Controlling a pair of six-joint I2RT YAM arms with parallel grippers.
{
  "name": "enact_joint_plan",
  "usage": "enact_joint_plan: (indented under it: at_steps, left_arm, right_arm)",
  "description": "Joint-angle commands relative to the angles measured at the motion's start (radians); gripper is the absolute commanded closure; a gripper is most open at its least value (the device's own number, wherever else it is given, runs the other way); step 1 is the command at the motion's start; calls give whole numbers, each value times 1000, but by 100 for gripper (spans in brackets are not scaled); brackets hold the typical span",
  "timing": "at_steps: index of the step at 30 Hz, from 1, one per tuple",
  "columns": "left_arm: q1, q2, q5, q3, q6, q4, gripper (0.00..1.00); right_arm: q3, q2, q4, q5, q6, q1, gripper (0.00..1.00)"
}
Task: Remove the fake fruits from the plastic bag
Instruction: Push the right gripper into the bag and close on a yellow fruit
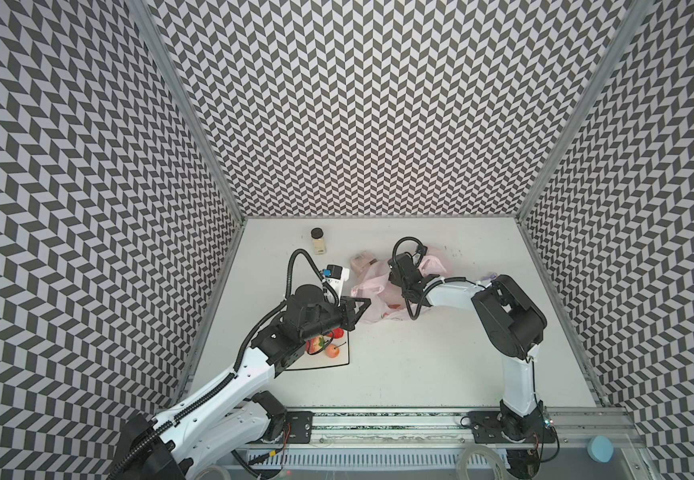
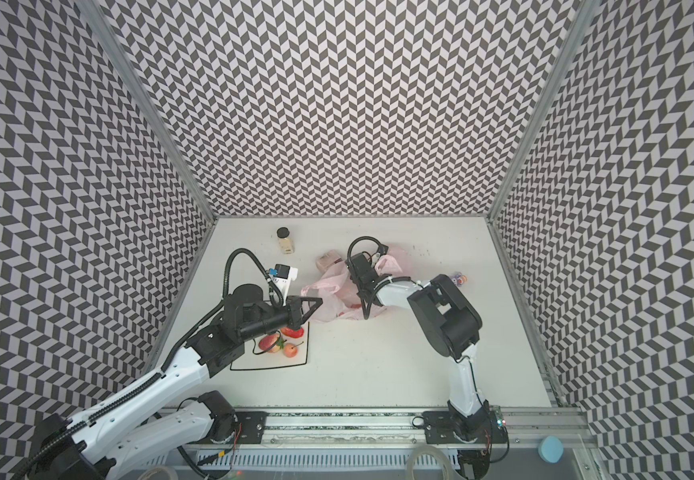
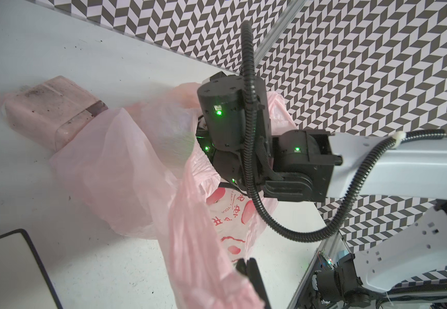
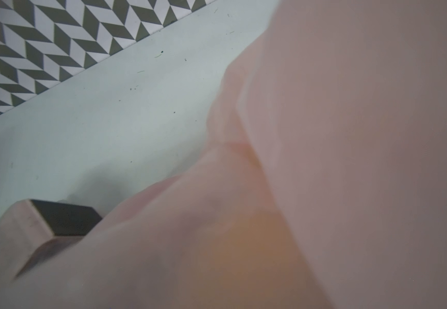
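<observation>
The plastic bag (image 1: pixel 372 282) (image 2: pixel 328 286) lies crinkled at the table's middle back, pale pink with red prints. My left gripper (image 1: pixel 361 301) (image 2: pixel 316 301) (image 3: pixel 246 263) is shut on a bunched edge of the plastic bag (image 3: pixel 126 174) and holds it up. My right arm's black wrist (image 1: pixel 405 274) (image 3: pixel 225 120) reaches into the bag's mouth, and its fingers are hidden inside. Pink film (image 4: pixel 350 133) covers the right wrist view, with an orange blur (image 4: pixel 243 254) behind it. Three fake fruits lie on the plate: a red strawberry, a red-and-yellow one and a peach-coloured one (image 1: pixel 332 351).
The white black-rimmed plate (image 1: pixel 337 365) (image 2: pixel 287 361) (image 3: pixel 8 267) sits under my left arm. A beige box (image 1: pixel 362 261) (image 3: pixel 48 109) (image 4: pixel 29 227) touches the bag's far side. A black-lidded jar (image 1: pixel 319 241) stands at the back left. A purple toy (image 1: pixel 490 275) lies right of the bag.
</observation>
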Motion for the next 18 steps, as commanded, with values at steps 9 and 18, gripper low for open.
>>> enact_joint_plan:
  at_steps: [9, 18]
  left_arm:
    - [-6, -27, 30, -9, 25, -19, 100]
    - [-4, -45, -57, -36, -7, -16, 100]
  right_arm:
    - [94, 95, -3, 24, -5, -28, 27]
    - [57, 5, 33, -85, -108, -30, 63]
